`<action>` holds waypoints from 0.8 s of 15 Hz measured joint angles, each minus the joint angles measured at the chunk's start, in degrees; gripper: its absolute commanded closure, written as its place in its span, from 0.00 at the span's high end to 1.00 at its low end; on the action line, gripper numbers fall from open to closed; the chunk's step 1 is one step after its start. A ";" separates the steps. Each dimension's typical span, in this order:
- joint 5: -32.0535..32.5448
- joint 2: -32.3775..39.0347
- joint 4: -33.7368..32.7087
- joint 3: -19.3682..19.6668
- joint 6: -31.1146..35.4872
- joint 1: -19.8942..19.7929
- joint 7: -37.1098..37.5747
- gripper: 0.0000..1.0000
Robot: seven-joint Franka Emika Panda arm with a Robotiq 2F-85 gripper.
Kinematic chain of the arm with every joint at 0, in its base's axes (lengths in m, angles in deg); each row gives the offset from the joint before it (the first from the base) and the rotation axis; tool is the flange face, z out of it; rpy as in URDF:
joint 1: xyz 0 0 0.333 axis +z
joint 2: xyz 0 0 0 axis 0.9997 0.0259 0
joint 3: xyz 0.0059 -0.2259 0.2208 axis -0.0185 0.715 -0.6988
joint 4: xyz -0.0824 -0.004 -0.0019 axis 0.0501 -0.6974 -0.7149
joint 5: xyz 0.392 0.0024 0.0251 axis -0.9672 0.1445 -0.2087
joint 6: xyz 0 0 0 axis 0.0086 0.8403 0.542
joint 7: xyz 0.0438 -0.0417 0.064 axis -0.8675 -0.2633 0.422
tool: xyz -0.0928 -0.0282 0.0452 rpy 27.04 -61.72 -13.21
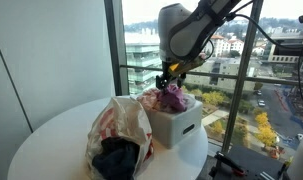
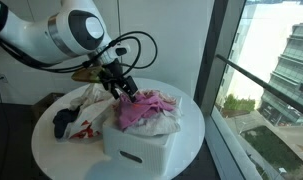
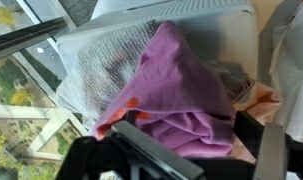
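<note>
The gripper [image 3: 223,150] is seen in the wrist view lowered into a heap of laundry, with its fingers [image 3: 156,150] set apart and a purple cloth [image 3: 176,85] filling the gap between them. Whether the cloth is pinched or merely lies between the fingers cannot be told. In both exterior views the gripper [image 1: 169,75] [image 2: 123,88] is pointed downward and is met by the top of the purple cloth [image 1: 174,97] [image 2: 141,108].

The cloth is found on top of a white box [image 1: 176,125] [image 2: 136,150], piled above its rim and draped partly over one edge. In the wrist view a grey towel [image 3: 96,65] is shown beneath and beside the cloth, and the pale rim of the box [image 3: 171,10] is visible beyond it. A patch of peach-coloured fabric is glimpsed at the lower edge of the heap.

Just beside the box, a crumpled red-and-white bag [image 1: 116,120] [image 2: 86,105] is stood open on the table, and a dark garment [image 1: 116,160] [image 2: 64,122] is seen spilling from its mouth. Box and bag are carried by a round white table [image 1: 51,140] [image 2: 191,120].

The white arm [image 1: 186,30] [image 2: 51,35] is bent over the box from above, with black cables looped along it. A tall window [image 1: 241,90] [image 2: 261,70] is placed right next to the table, and city buildings and trees are seen through it far below.
</note>
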 measured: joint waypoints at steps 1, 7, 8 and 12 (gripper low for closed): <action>0.17 0.75 -0.32 0.00 0.33 -0.50 0.42 1.00; 3.42 5.85 -2.66 0.04 1.40 -1.25 3.82 0.58; 3.52 6.49 -3.00 0.10 1.40 -1.24 4.17 0.51; 3.43 8.09 -3.53 0.85 1.40 -1.21 5.17 0.20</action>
